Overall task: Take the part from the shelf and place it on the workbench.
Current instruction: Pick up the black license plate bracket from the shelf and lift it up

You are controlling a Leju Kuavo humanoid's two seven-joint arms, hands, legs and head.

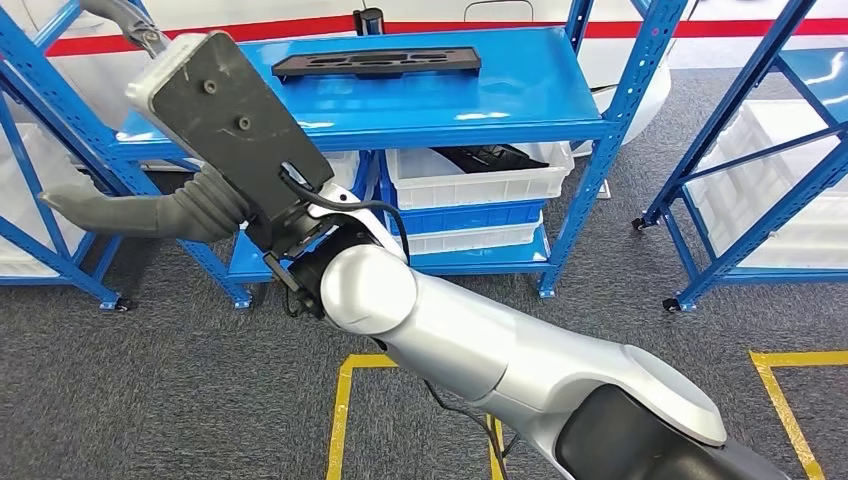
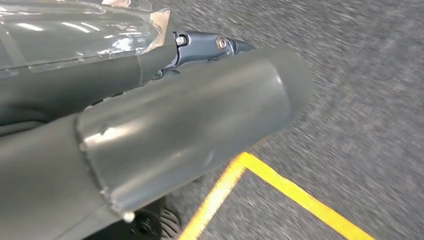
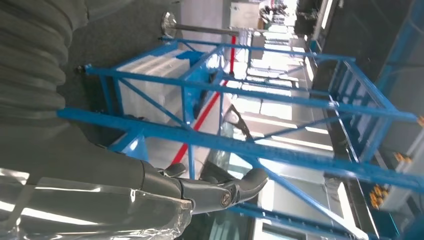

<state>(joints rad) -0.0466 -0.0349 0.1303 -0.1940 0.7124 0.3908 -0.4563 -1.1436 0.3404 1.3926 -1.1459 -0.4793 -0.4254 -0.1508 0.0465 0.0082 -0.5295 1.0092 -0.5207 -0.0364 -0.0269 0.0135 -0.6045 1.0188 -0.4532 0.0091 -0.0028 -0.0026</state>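
1. Nearest the camera in the head view, a silver arm ran from the lower right up toward the picture's left, ending in the right hand point(image 1: 180, 150), raised in front of the blue shelf point(image 1: 500, 110).
2. The right hand's flat dark back faced the camera, with a grey thumb sticking out to the left; a grey finger showed past the top end of the palm there. In the right wrist view one dark finger point(image 3: 235, 187) reached out with only open air past it, so the hand looked empty and probably unclenched, though the view was too partial to be sure.
3. The left hand point(image 2: 165, 125) appeared in its own wrist view as a thick grey thumb and a dark finger tip above grey carpet point(image 2: 360, 100) and a yellow floor line point(image 2: 295, 192); whether it was spread or curled I could not tell.
4. On the floor in front of the robot, yellow tape marked out boxes on the carpet.
5. Farther off, the shelf stood on small castors, with white bins point(image 1: 480, 180) on its lower levels, one holding dark pieces.
6. The part point(image 1: 378, 63), a long flat black piece with cut-outs, lay on the shelf's top level toward the back, beyond the right hand and apart from it.
7. Another blue rack point(image 1: 740, 150) stood to the right, holding a white bin.
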